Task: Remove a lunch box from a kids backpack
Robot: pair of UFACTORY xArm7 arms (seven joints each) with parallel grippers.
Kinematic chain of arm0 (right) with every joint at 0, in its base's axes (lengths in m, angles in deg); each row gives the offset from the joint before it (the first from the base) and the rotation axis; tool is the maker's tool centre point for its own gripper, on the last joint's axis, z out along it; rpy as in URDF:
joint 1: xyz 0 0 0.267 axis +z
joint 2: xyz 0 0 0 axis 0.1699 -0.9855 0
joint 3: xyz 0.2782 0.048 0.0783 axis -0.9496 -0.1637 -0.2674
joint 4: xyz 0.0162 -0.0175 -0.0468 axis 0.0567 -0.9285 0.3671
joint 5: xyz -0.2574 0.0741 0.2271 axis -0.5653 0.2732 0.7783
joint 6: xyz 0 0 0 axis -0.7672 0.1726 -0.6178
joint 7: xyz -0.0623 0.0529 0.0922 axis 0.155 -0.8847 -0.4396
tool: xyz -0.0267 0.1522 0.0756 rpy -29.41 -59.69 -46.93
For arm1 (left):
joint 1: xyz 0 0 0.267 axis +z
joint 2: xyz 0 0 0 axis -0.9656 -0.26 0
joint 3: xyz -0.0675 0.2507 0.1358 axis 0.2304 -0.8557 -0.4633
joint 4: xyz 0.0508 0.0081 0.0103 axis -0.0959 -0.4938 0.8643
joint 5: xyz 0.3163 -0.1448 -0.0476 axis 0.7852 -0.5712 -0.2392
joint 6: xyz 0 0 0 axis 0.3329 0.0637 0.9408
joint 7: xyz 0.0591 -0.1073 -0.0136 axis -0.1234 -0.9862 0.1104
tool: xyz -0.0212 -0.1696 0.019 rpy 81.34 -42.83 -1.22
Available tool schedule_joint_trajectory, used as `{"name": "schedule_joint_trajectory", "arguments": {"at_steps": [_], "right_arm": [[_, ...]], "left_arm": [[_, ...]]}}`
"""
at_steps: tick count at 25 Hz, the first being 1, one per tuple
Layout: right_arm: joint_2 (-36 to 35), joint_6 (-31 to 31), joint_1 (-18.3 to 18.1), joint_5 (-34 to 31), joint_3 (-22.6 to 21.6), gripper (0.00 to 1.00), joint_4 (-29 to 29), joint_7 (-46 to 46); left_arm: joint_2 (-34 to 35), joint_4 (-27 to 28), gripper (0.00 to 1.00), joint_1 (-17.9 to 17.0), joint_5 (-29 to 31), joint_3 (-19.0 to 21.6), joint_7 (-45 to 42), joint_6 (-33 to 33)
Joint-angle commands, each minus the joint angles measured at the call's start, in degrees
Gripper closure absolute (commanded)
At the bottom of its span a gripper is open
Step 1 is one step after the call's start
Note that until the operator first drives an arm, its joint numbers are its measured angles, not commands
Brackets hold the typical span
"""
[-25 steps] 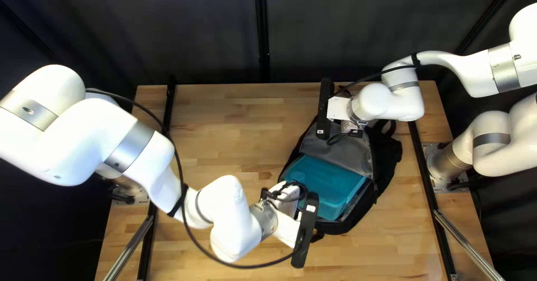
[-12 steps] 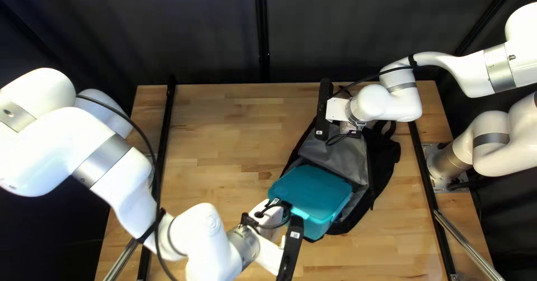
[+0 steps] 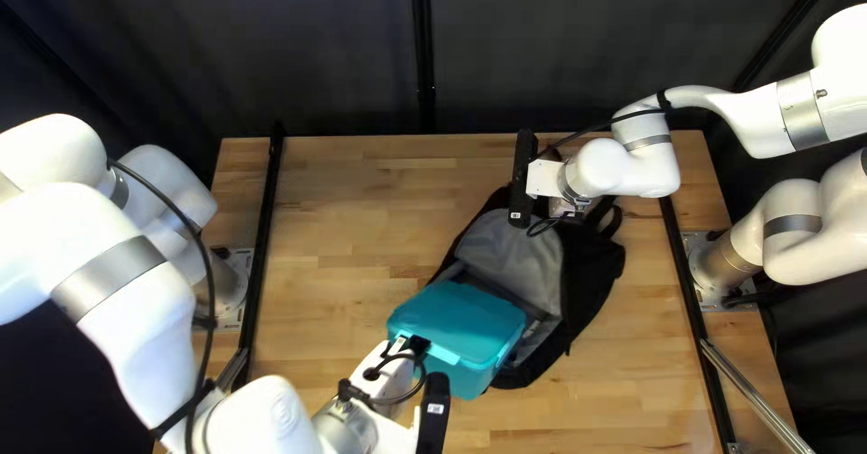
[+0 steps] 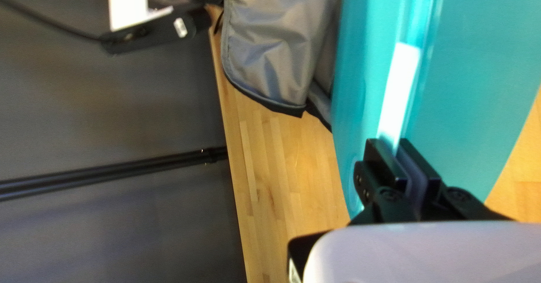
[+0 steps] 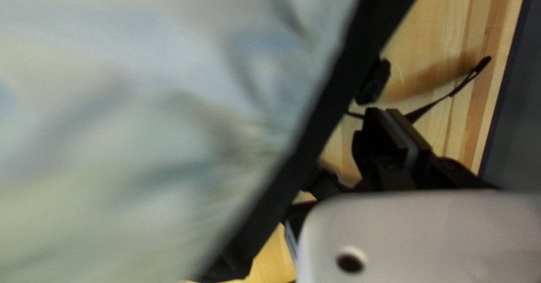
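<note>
In the top left view, a teal lunch box (image 3: 465, 314) lies tilted across the mouth of the black backpack (image 3: 591, 273), partly outside it. My left gripper (image 3: 416, 346) is at its near left edge; in the left wrist view this gripper (image 4: 397, 148) is shut on the rim of the lunch box (image 4: 479, 63). Over the backpack's far end is my right gripper (image 3: 562, 206), its fingertips hidden there. The right wrist view shows that gripper (image 5: 389, 114) shut beside the backpack's dark edge (image 5: 315, 114), a thin strap (image 5: 451, 91) crossing near its tips.
The grey-lined flap (image 3: 515, 246) lies folded back beyond the lunch box. Wooden table (image 3: 352, 201) surrounds the backpack. Black rails run along both sides of the table, and a dark curtain (image 3: 542, 47) stands behind it.
My left gripper has drawn the lunch box toward the near left, from inside the backpack to partly outside. The backpack has shifted slightly left. My right gripper has barely moved.
</note>
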Motion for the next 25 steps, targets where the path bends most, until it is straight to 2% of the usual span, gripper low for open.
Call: {"name": "schedule_joint_trajectory", "arguments": {"at_steps": [1,5,9,15,20,25], "right_arm": [[0.22,0.14,0.13,0.16,-0.11,1.00,-0.13,-0.10],[0.44,0.26,0.15,0.30,-0.12,1.00,-0.26,-0.20],[0.51,0.28,0.21,0.42,-0.16,1.00,-0.29,-0.30],[1.39,0.62,0.36,0.70,-0.22,1.00,-0.58,-0.25],[1.72,0.41,0.47,0.74,-0.34,1.00,-1.07,-0.56],[2.33,0.41,0.58,1.02,-0.39,1.00,-1.52,-0.83]], "left_arm": [[0.48,1.19,1.00,-0.06,0.48,-0.04,0.31,-1.92],[0.69,3.61,1.00,0.02,0.78,-0.18,2.15,-3.79],[0.10,9.64,1.00,-0.41,1.11,0.11,6.17,-8.32],[-0.49,15.55,1.00,-1.17,1.33,0.59,10.05,-14.04],[2.25,15.47,1.00,-1.96,-0.42,1.28,10.35,-20.64],[1.58,15.70,1.00,-3.48,-2.84,2.60,6.29,-27.91]]}}
